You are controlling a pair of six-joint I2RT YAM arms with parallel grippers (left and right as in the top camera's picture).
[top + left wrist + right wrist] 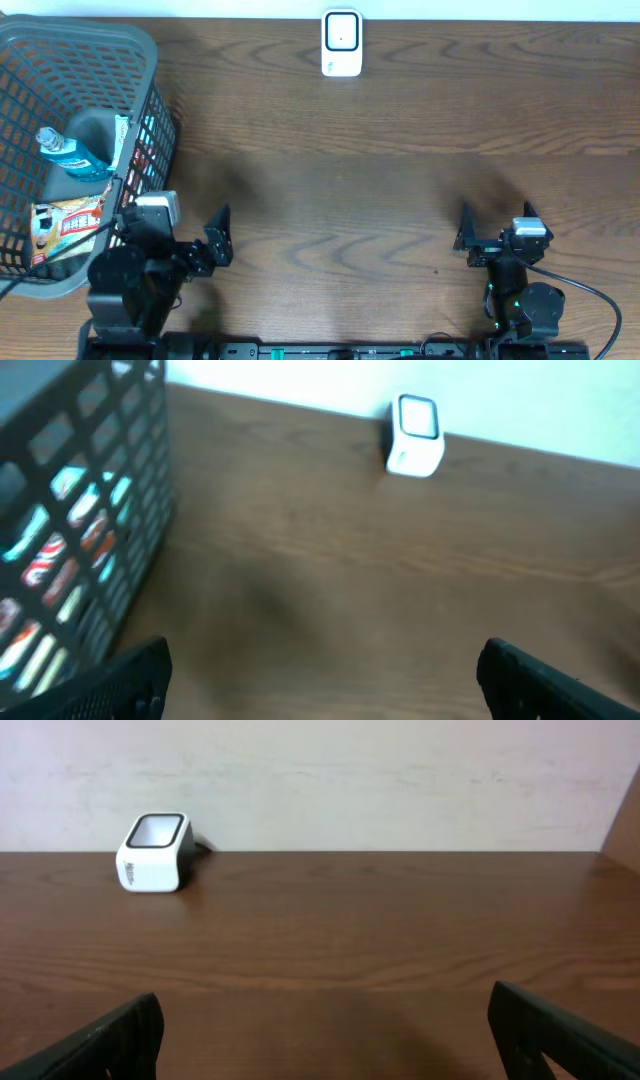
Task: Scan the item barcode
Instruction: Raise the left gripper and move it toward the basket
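- The items (a blue bottle [75, 158] and a printed packet [68, 225]) lie inside a grey mesh basket [152, 100] on the left of the wooden table [340, 180].
- A white barcode scanner [341, 43] stands at the far edge, well apart from the basket.
- The left gripper [218, 238], just beside the basket, is spread wide and empty.
- The right gripper [497, 222] is spread wide too, holding nothing.

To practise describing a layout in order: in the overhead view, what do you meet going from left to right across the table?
Basket → left gripper → scanner → right gripper.
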